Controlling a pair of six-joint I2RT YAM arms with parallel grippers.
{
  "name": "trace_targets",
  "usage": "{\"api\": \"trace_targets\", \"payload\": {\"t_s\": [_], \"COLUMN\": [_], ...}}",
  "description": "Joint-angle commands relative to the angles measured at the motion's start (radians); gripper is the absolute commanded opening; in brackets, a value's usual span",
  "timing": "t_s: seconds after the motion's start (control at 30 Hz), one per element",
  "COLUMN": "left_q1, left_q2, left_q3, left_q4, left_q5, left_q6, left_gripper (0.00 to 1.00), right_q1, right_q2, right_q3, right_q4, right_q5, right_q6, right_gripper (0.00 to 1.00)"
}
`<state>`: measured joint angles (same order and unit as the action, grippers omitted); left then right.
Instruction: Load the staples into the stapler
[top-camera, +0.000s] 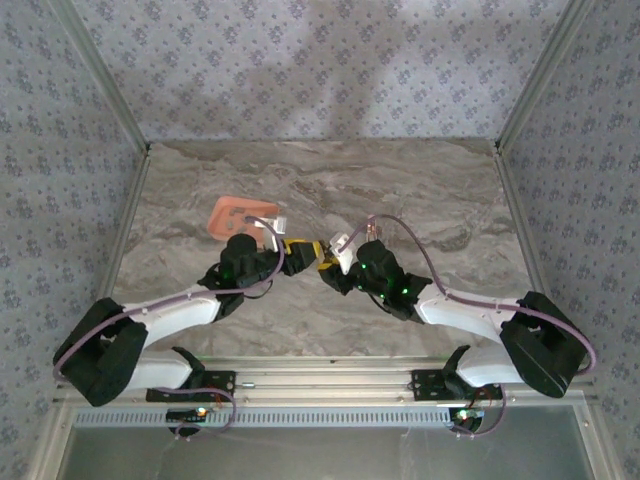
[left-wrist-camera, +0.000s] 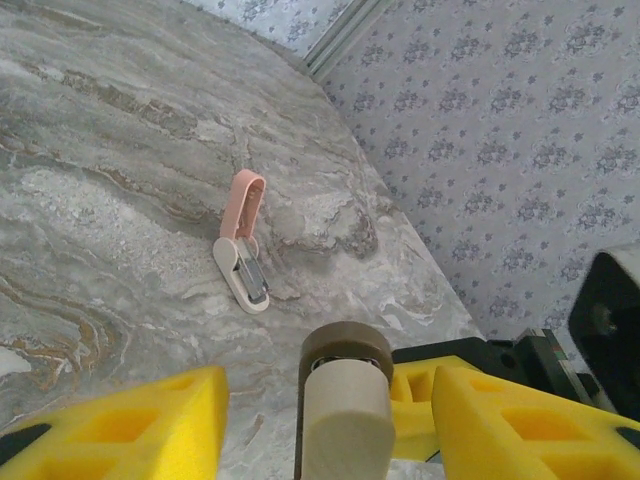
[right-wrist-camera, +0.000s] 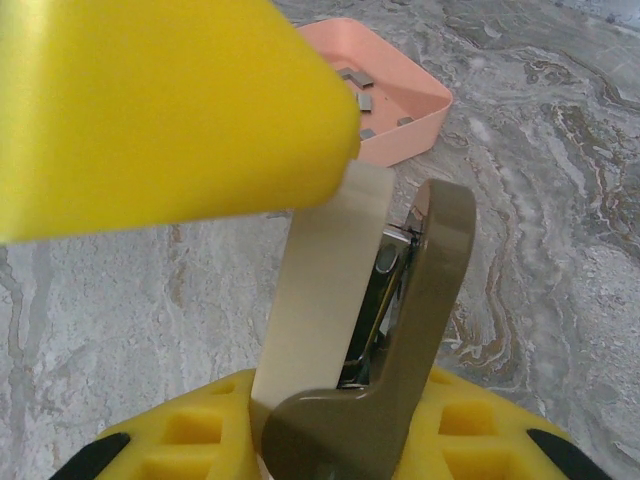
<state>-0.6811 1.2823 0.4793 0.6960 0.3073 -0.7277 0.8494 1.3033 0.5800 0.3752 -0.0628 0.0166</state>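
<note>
My right gripper (right-wrist-camera: 345, 440) is shut on a cream-and-olive mini stapler (right-wrist-camera: 330, 290). The stapler stands upright with its two halves spread, and a metallic channel shows between them. My left gripper (left-wrist-camera: 325, 392) is open and straddles the stapler's top end (left-wrist-camera: 345, 400), with a gap on each side. One left finger (right-wrist-camera: 170, 110) is beside the cream half. The two grippers meet at mid-table (top-camera: 300, 250) (top-camera: 330, 262). Several dark grey staples (right-wrist-camera: 360, 90) lie in the salmon tray (right-wrist-camera: 410, 125). A second, pink-and-white mini stapler (left-wrist-camera: 243, 255) lies open on the table.
The salmon tray (top-camera: 235, 215) sits on the marble table just behind the left gripper. Patterned walls with metal rails (left-wrist-camera: 340, 40) enclose the table on three sides. The right arm's black body (left-wrist-camera: 610, 320) is close beside the left fingers.
</note>
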Motion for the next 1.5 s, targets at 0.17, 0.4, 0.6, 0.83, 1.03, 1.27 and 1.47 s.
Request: {"api": "trace_targets", "payload": {"t_s": [0.17,0.4,0.6,0.83,1.03,1.27,1.47], "left_q1": [-0.010,-0.009,-0.010,-0.009,-0.010,-0.010,-0.008], "left_q2": [0.027,0.060,0.084,0.103,0.107,0.088,0.013], "left_q3": [0.028,0.031,0.032,0.048,0.049,0.059,0.104], "left_q4": [0.075,0.104,0.142,0.161,0.158,0.105,-0.106], "left_q5": [0.021,0.037,0.047,0.070,0.068,0.056,0.065], "left_q6": [-0.026,-0.033,-0.040,-0.050,-0.046,0.011,0.314], "left_gripper": [0.55,0.51,0.49,0.44,0.28,0.14,0.06], "right_q1": [0.008,0.009,0.009,0.010,0.013,0.013,-0.015], "right_q2": [-0.003,-0.006,-0.008,-0.013,-0.017,-0.031,-0.131], "right_q3": [0.013,0.015,0.018,0.017,0.018,0.013,-0.021], "right_q4": [0.044,0.045,0.045,0.043,0.043,0.026,-0.058], "right_q5": [0.020,0.022,0.017,0.018,0.021,0.029,0.001], "right_q6": [-0.020,-0.021,-0.022,-0.024,-0.030,-0.033,0.028], "right_gripper": [0.26,0.26,0.26,0.26,0.26,0.29,0.54]}}
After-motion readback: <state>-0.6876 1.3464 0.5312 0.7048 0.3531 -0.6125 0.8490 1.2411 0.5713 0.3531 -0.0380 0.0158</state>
